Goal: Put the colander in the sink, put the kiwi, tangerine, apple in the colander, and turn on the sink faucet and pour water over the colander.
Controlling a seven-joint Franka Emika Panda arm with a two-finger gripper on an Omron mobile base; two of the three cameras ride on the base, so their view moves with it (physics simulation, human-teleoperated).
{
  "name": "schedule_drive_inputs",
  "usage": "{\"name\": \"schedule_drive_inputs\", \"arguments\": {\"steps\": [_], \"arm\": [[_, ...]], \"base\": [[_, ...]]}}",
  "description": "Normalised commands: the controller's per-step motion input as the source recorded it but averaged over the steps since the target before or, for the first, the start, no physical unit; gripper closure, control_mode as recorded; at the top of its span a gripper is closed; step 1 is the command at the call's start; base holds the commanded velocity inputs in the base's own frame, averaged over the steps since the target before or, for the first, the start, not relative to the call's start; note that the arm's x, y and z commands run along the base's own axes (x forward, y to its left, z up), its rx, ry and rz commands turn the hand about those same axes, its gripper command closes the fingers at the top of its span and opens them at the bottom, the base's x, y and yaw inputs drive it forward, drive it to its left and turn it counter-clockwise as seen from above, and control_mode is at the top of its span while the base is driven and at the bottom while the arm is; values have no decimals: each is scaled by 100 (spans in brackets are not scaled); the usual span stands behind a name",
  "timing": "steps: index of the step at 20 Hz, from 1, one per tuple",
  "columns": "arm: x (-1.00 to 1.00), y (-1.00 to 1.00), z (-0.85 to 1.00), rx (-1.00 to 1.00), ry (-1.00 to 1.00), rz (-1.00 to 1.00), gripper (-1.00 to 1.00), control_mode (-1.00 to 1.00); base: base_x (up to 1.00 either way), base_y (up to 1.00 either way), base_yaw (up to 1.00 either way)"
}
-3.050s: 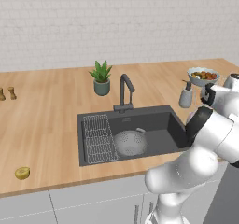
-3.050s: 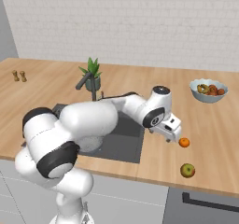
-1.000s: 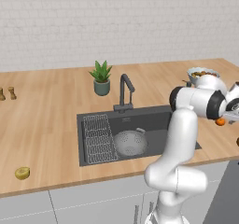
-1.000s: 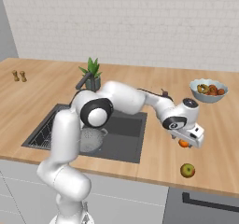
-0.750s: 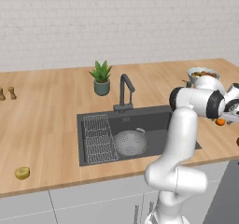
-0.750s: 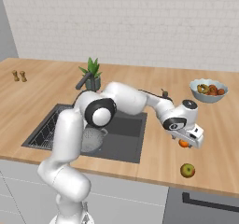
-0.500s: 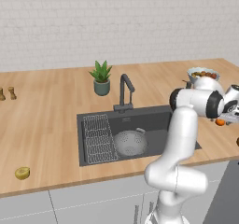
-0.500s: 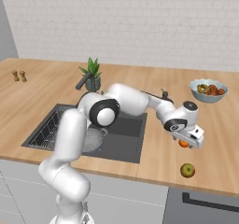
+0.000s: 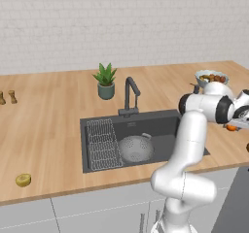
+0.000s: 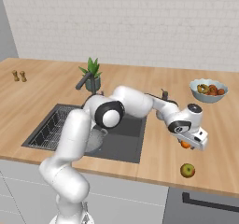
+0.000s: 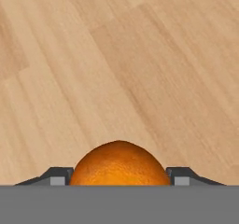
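The gripper (image 11: 119, 181) sits low over the wooden counter (image 11: 116, 55) with the tangerine (image 11: 119, 164) between its two dark fingertips (image 11: 58, 177); in the hand view each tip stands just at a side of the fruit, at 9 and 3 o'clock of it, and the lower half of both fruit and tips is cut off at the bottom of that view. Whether the tips press on the peel or stand a hair off it cannot be told, so the grip is uncertain. In the right base view the gripper (image 10: 192, 143) covers most of the tangerine (image 10: 185, 144), leaving an orange sliver under the hand. In the left base view the tangerine (image 9: 231, 127) shows as an orange speck at the frame's right edge, and the hand there is cut off by that edge.

At 6 o'clock of the gripper in the right base view lies the apple (image 10: 187, 170), near the counter's front edge and apart from the hand. At 1 o'clock stands the fruit bowl (image 10: 208, 91).

The colander (image 9: 136, 147) rests in the sink (image 9: 160, 125), beside the wire rack (image 9: 103, 143), under the faucet (image 9: 130, 95). The kiwi (image 9: 23, 180) lies far off at the sink's 8 o'clock. A potted plant (image 9: 105, 80) stands behind the sink.
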Motion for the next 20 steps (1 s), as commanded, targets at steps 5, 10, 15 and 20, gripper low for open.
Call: {"name": "schedule_drive_inputs", "arguments": {"steps": [5,10,15,20], "arm": [[-2,34,-24,0,-7,0,100,-100],[-16,49,-2,0,-13,0,100,-100],[-47,68,49,0,-1,10,100,-100],[-60,38,100,0,0,17,100,-100]], "base": [[0,0,0],[0,0,0],[0,0,0],[0,0,0]]}}
